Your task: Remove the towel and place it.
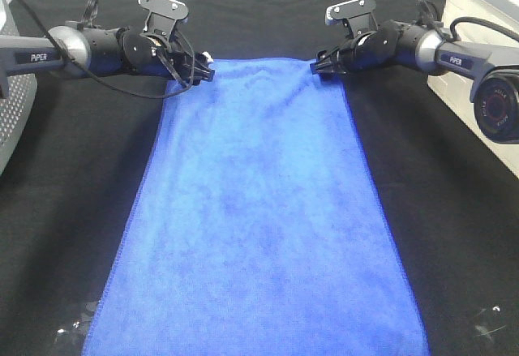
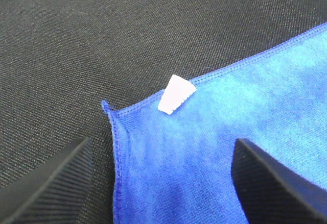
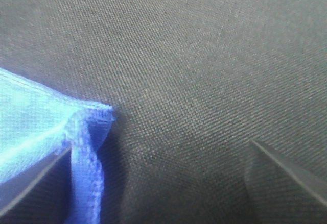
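The towel (image 1: 259, 218) lies flat and spread out on the black cloth (image 1: 454, 210), and I use the towel as my landmark. My left claw (image 1: 197, 72) sits at the towel's far left corner, right by the little white tag (image 2: 176, 94). Its two fingers (image 2: 48, 183) are spread apart, one over the cloth and one over the blue, with the corner between them. My right claw (image 1: 318, 67) sits at the far right corner (image 3: 94, 114). Its fingers are spread apart too, and that corner looks a bit bunched up. I think the towel is soft, light and floppy, so it will sag and fold when I lift it. It does not look slippery. I think the best place to pinch is the two far corners, on the stitched edge, so it hangs straight.
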Robot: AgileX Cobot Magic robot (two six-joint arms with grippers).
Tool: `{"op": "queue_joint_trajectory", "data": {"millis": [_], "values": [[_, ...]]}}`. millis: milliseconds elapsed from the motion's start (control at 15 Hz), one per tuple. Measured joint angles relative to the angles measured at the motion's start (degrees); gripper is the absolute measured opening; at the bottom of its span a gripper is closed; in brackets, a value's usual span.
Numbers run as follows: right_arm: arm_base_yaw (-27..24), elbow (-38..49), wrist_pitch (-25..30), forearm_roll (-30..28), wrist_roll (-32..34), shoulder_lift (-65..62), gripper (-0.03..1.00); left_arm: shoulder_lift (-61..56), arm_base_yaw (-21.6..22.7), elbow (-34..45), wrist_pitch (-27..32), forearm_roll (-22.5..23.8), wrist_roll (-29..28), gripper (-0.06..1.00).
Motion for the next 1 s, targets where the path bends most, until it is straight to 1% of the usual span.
{"op": "queue_joint_trajectory", "data": {"millis": [267,533,667,800,933,1000], "values": [[-2.86,0.00,-2.23,-0.06,0.00,0.11,0.82,-0.06,0.00,0.00,0.46,0.00,0.00,0.71],[-2.98,0.00,-2.18,0.86,0.11,0.11,0.80,-0.06,0.00,0.00,0.46,0.00,0.00,0.71],[-2.98,0.06,-0.86,4.07,0.63,-0.92,0.80,-0.23,0.00,0.00,0.40,0.00,0.00,0.71],[-2.98,0.06,-0.74,10.08,0.86,-4.01,0.80,-1.03,0.00,0.00,0.34,0.00,0.00,0.71],[-2.98,-0.06,2.12,14.90,0.86,-6.25,0.79,-1.09,0.17,0.00,0.74,0.00,0.00,0.71],[-2.98,-0.06,3.15,15.58,0.86,-6.47,0.79,-1.09,0.23,0.00,0.92,-0.06,0.00,0.71]]}}
